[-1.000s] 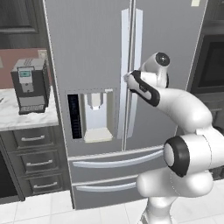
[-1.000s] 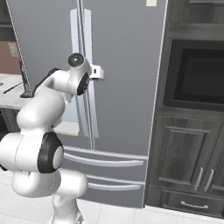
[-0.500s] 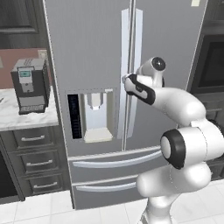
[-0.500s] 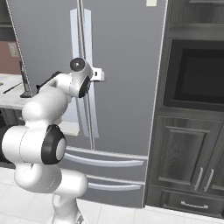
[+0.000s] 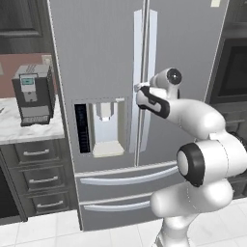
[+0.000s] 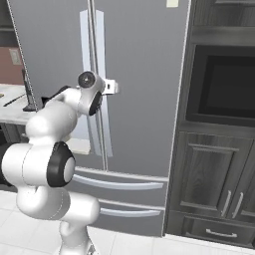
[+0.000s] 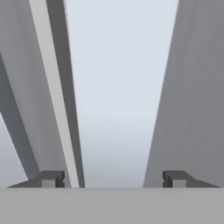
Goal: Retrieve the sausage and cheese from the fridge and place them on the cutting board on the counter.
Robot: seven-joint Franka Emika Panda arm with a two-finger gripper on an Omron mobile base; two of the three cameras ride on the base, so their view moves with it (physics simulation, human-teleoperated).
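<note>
- While the fridge (image 5: pixel 106 72) stood fully closed, the gripper (image 7: pixel 111 178) was up against the right door's long vertical handle (image 5: pixel 151 62), about mid-height.
- Sausage and cheese were presumably behind the doors; neither could be seen.
- In the hand view the fingertips (image 7: pixel 51 178) stood wide apart with the pale handle bar (image 7: pixel 118 87) between them; whether they yet touched it I could not tell.
- Judged step: grasping the handle to open the door.
- Advice: keep the bar centred between the fingers before pinching; both tips looked about equally far from the bar's edges.
- Pull along the door's arc, not straight back, or the grip may slip.
- Coffee machine (image 5: pixel 34 94) sat on the marble counter (image 5: pixel 19 130) to the left, well apart.
</note>
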